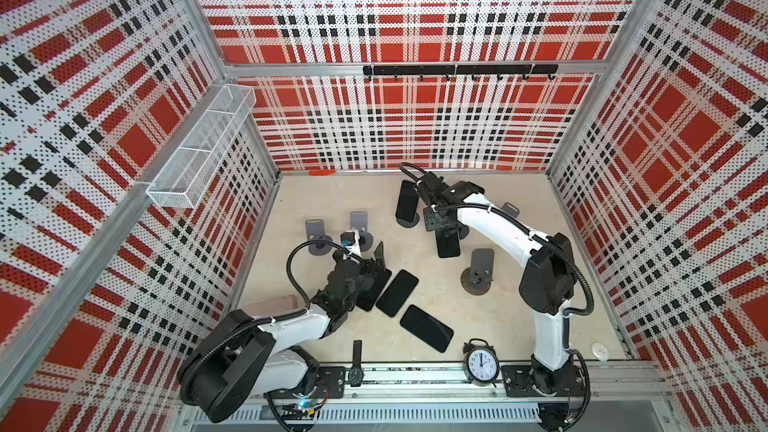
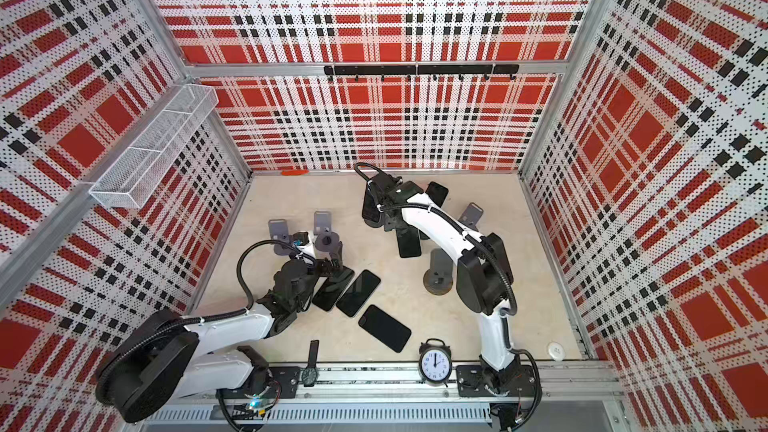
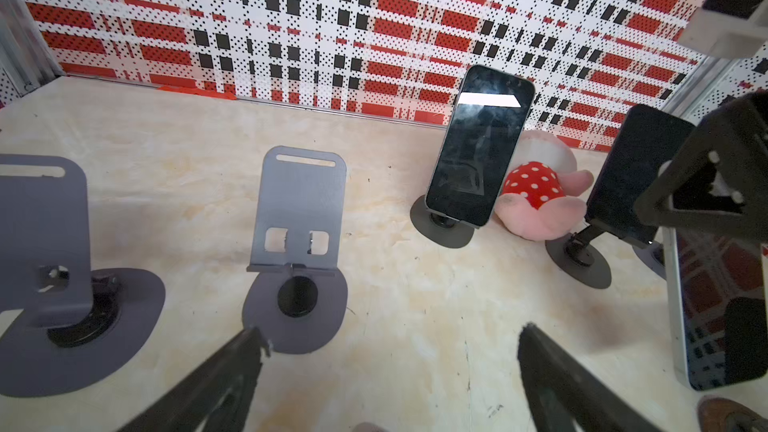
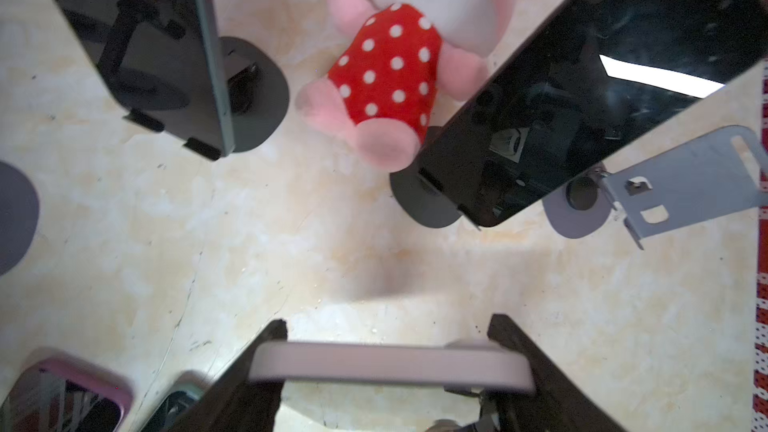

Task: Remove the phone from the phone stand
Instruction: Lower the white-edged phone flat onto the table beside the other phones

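Left gripper (image 3: 392,332) hung with jaws spread wide and empty, just beside the flat phones (image 1: 397,292) near the front. Farther in, right gripper (image 4: 388,324) was clamped across the phone (image 4: 390,363), which I judged clear of the table, near an empty stand (image 1: 480,268). Beyond, standing phones (image 3: 478,147) flanked a plush toy (image 3: 536,197). Risks I noted: smooth edges slipping from the jaws, or a swing toppling those stands.
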